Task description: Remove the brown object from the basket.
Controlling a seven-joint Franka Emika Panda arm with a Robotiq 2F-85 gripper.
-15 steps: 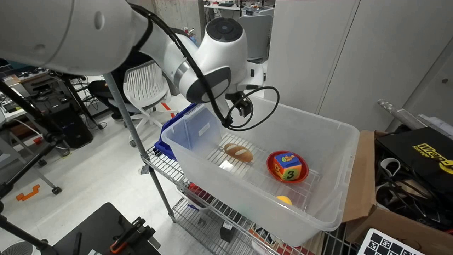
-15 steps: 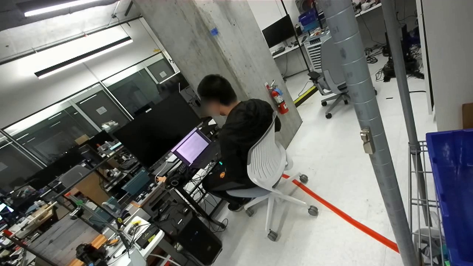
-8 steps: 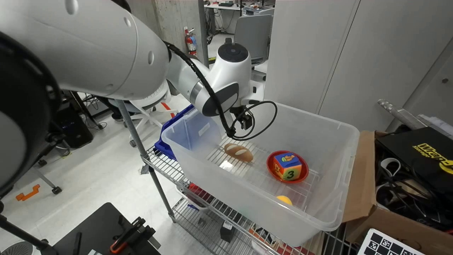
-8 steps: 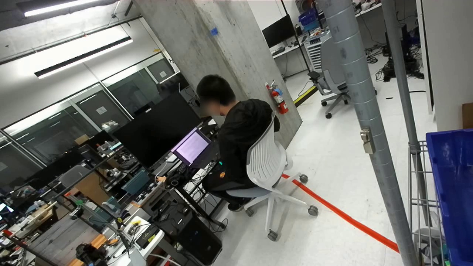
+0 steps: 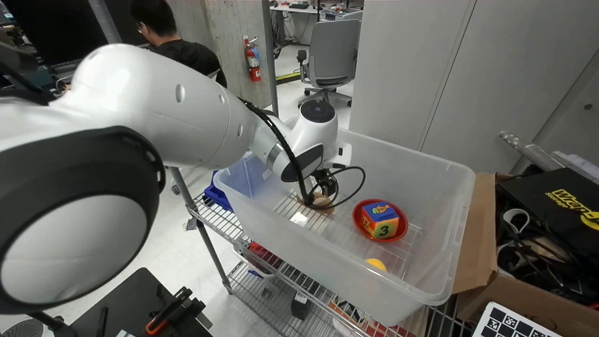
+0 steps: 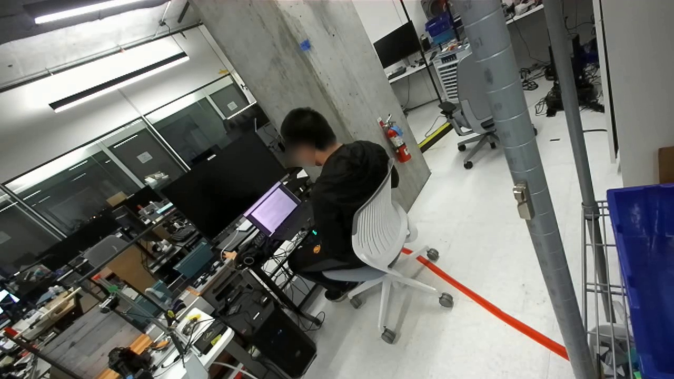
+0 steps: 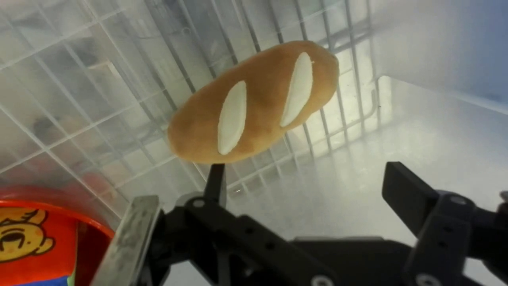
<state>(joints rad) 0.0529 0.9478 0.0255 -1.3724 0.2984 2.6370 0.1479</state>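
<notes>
The brown object (image 7: 254, 107), which looks like a bread roll with two pale stripes, is inside the basket (image 5: 402, 173). In the wrist view it lies whole in the upper middle of the frame, slanting from lower left to upper right. In an exterior view it lies near the centre of the frame, on the bottom of the basket, and a black cable (image 5: 307, 200) hides a part of it. The end effector (image 7: 305, 174) is inside the basket, with its two fingers (image 7: 216, 184) spread well apart. The finger at the left of the wrist frame comes up to the lower edge of the brown object; whether they touch, one cannot tell.

To the right of it, in an exterior view, a red bowl (image 5: 356, 220) carries a colourful block (image 5: 380, 222); in the wrist view both appear at the lower left. A yellow round thing (image 5: 376, 264) is partly visible lower in the exterior frame. A cardboard box (image 5: 475, 238) stands just beside the basket, at the right.
</notes>
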